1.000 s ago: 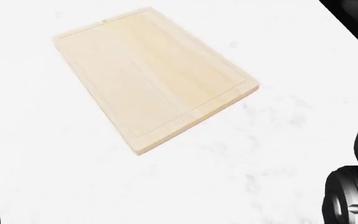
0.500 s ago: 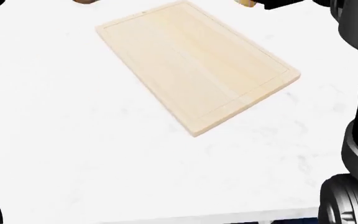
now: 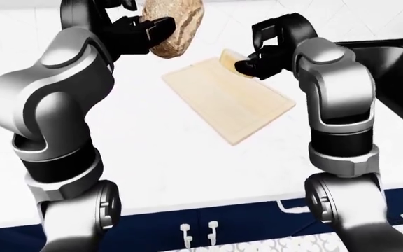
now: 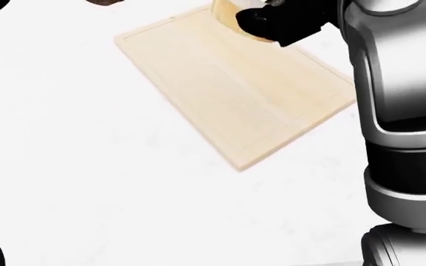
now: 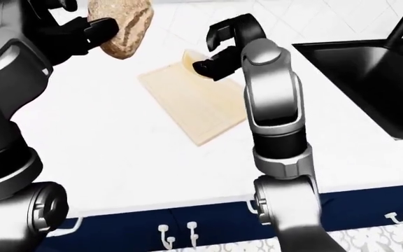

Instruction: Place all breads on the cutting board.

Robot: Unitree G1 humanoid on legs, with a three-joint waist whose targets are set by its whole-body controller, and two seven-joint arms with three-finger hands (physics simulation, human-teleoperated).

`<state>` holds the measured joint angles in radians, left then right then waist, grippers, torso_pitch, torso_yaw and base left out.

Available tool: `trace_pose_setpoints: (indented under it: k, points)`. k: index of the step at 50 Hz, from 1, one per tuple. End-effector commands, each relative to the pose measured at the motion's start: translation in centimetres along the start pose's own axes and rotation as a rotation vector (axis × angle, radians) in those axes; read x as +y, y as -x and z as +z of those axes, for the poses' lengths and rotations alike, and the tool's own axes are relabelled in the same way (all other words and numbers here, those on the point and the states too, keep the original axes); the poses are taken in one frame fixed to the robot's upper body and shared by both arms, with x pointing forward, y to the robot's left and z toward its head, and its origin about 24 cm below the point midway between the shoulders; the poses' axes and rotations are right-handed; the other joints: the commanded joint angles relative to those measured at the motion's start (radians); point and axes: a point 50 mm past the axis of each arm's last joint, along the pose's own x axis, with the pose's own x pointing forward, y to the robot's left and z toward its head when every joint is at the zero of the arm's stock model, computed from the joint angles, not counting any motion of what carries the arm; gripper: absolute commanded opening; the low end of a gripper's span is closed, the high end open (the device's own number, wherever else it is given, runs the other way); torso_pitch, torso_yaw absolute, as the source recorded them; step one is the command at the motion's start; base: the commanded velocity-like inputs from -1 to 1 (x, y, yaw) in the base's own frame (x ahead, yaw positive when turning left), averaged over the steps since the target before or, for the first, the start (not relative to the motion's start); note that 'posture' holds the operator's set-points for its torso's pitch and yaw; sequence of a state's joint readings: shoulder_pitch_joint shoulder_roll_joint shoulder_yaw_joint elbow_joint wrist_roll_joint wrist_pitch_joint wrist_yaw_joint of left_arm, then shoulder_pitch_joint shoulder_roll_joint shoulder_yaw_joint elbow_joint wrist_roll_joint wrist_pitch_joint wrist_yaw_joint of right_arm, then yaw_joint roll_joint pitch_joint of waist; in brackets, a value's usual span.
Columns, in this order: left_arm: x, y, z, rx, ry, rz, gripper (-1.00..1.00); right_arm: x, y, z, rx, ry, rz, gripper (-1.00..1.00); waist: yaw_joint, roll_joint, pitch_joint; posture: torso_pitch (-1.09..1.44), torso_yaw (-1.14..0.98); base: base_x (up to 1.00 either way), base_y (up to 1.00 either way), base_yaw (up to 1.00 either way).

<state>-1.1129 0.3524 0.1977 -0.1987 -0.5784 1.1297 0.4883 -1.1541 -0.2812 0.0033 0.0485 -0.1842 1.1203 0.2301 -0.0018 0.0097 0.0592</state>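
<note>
Two breads are in the air, one per hand, each lifted off the white surface [image 3: 152,136] to reach the cutting board [image 3: 229,102] at centre frame. At upper left, the left hand [image 3: 135,31] is closed round a brown speckled loaf [image 3: 177,26]. The right hand [image 3: 261,58] pinches a pale bread slice [image 3: 231,62] just over the board's upper edge, probably for setting down first.
</note>
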Motion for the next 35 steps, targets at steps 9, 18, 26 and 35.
trace_pose_setpoints:
  k: [9,18,26,35]
  points:
    - [-0.5,0.5,2.1,-0.092,0.017,-0.016,-1.00,-1.1,0.6,-0.4,-0.060,0.144,-0.077,-1.00,-0.002,0.001,-0.036,0.00,0.00,0.00,0.00,0.00]
    - [-0.7,0.5,2.2,-0.092,0.017,-0.023,-1.00,-1.3,1.2,-1.9,-0.041,0.271,-0.112,-1.00,-0.005,0.002,-0.033,0.00,0.00,0.00,0.00,0.00]
    - [-0.8,0.6,2.0,-0.090,0.018,-0.026,-1.00,-1.0,1.2,-1.9,-0.086,0.339,-0.152,-1.00,-0.008,0.006,-0.031,0.00,0.00,0.00,0.00,0.00]
    - [-0.7,0.7,2.0,-0.090,0.020,-0.025,-1.00,0.4,0.4,-2.5,-0.111,0.378,-0.134,-1.00,-0.010,0.007,-0.032,0.00,0.00,0.00,0.00,0.00]
